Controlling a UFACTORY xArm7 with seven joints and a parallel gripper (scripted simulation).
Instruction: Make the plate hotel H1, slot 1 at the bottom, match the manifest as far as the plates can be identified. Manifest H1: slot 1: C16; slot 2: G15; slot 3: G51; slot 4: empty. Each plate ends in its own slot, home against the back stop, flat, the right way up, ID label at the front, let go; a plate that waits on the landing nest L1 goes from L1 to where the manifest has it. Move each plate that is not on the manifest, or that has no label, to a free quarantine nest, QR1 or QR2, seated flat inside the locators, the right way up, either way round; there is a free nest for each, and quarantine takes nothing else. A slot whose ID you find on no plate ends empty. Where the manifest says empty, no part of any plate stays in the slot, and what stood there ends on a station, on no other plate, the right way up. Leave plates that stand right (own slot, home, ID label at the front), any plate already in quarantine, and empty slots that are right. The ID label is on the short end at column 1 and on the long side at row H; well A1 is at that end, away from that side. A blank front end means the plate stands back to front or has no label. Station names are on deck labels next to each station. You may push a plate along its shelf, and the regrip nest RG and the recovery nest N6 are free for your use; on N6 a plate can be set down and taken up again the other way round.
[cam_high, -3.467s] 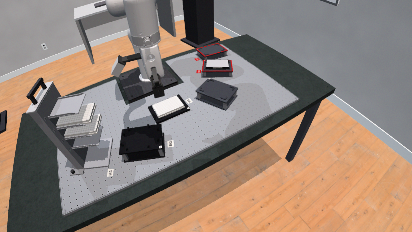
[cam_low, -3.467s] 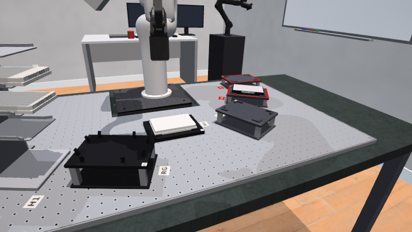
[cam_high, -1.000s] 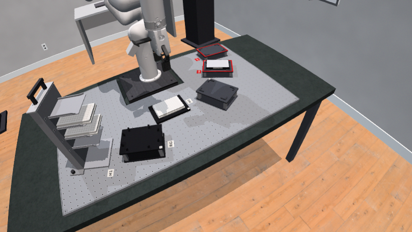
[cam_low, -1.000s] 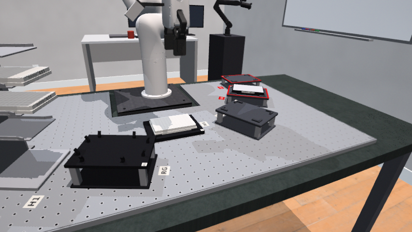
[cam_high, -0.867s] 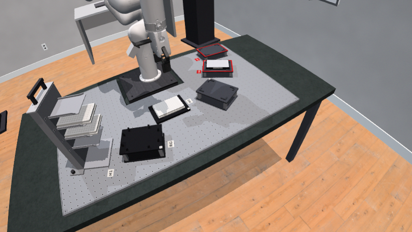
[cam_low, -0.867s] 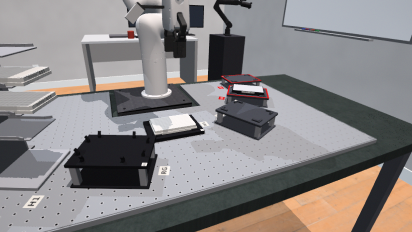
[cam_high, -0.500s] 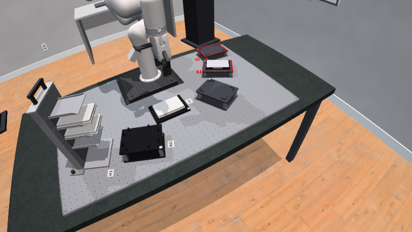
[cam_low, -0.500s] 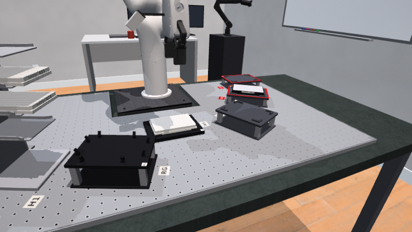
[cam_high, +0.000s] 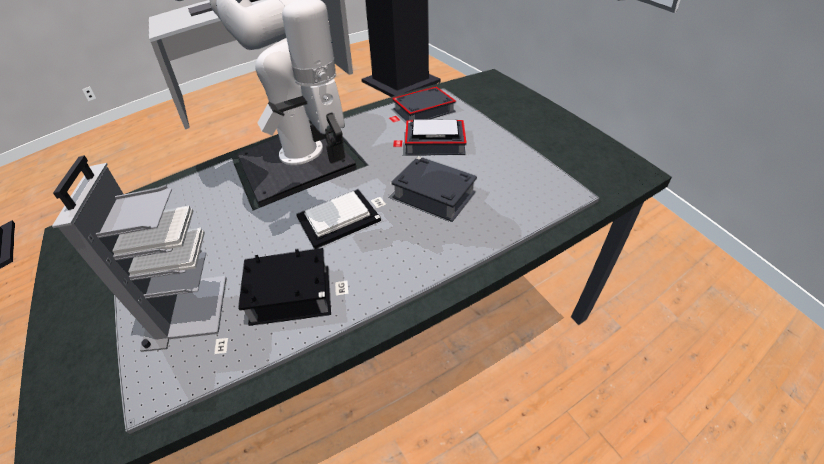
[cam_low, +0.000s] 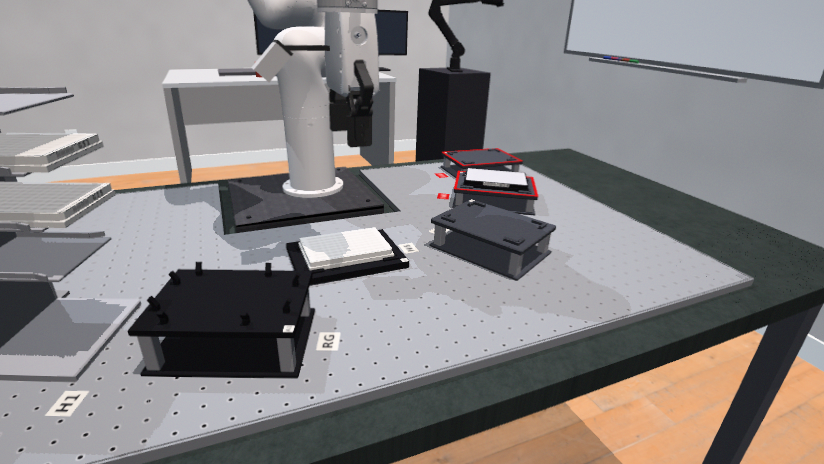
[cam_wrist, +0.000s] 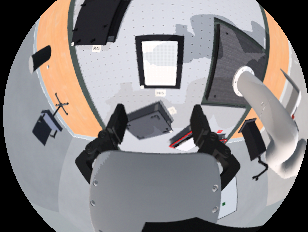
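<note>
The hotel H1 (cam_high: 144, 247) stands at the table's left. Its top shelf (cam_high: 135, 210) is bare, the two shelves below each carry a white well plate (cam_high: 154, 230) (cam_high: 167, 258), and the lowest shelf (cam_high: 175, 283) is bare. I cannot read any plate labels. Another white plate (cam_high: 337, 213) (cam_low: 345, 247) lies on the flat black nest N6 mid-table. My gripper (cam_high: 334, 141) (cam_low: 357, 123) is open and empty. It hangs high beside the arm's base, apart from all plates. In the wrist view the fingers frame the table far below, with the N6 plate (cam_wrist: 159, 62) ahead.
Two red-edged quarantine nests stand at the back. The far one (cam_high: 423, 102) is bare and the near one (cam_high: 435, 133) holds a white plate. A dark grey raised nest (cam_high: 433, 187) is bare. The black RG nest (cam_high: 284, 285) with pins is bare.
</note>
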